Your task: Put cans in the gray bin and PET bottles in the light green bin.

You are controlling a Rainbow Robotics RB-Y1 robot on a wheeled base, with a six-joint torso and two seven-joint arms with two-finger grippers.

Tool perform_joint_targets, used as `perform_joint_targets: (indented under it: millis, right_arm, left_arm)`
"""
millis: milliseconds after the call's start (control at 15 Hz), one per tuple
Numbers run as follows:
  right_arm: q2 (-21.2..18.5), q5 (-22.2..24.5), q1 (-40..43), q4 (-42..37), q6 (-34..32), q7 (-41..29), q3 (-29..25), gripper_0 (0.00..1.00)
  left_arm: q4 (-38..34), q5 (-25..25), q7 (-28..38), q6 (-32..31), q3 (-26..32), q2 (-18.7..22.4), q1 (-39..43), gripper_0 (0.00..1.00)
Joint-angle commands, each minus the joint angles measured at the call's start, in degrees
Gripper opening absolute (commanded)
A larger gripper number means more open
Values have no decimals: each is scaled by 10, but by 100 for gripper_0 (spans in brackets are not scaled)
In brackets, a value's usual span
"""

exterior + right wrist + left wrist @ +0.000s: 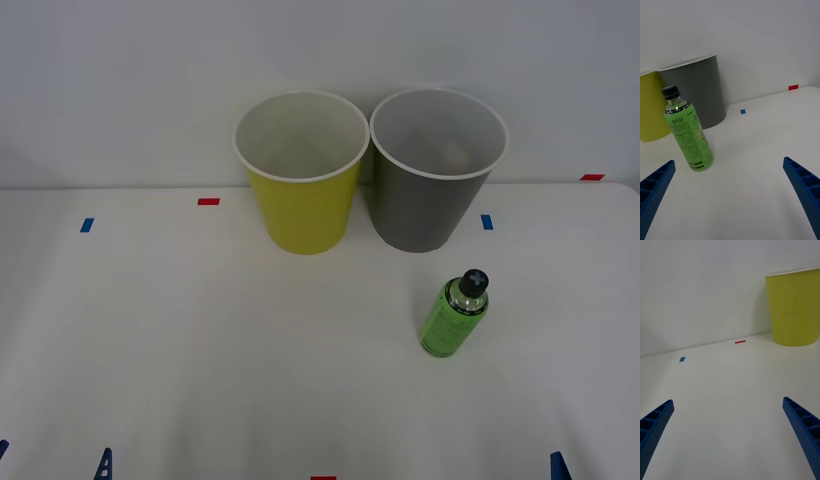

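The left hand (730, 435) is held well above the bare left part of the white bench (180, 340), its blue fingers (655, 427) spread wide and holding nothing. At the back of the bench the light green bin (300, 205) stands upright, with the gray bin (425, 200) just beside it on the right, their white rims almost touching. The PET bottle (452, 315) stands upright in front of the gray bin, a little apart from it. The right hand (730, 195) is near the bottle, its fingers (805, 183) also spread wide and empty.
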Motion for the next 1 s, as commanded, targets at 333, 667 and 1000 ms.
perform_joint_targets:
  millis: [333, 667, 1000]
  right_arm:
    - [0, 0, 0, 0, 0, 0, 0, 100]
    - [0, 0, 0, 0, 0, 0, 0, 100]
    - [0, 0, 0, 0, 0, 0, 0, 100]
  left_arm:
    - [0, 0, 0, 0, 0, 0, 0, 100]
    - [0, 0, 0, 0, 0, 0, 0, 100]
    - [0, 0, 0, 0, 0, 0, 0, 100]
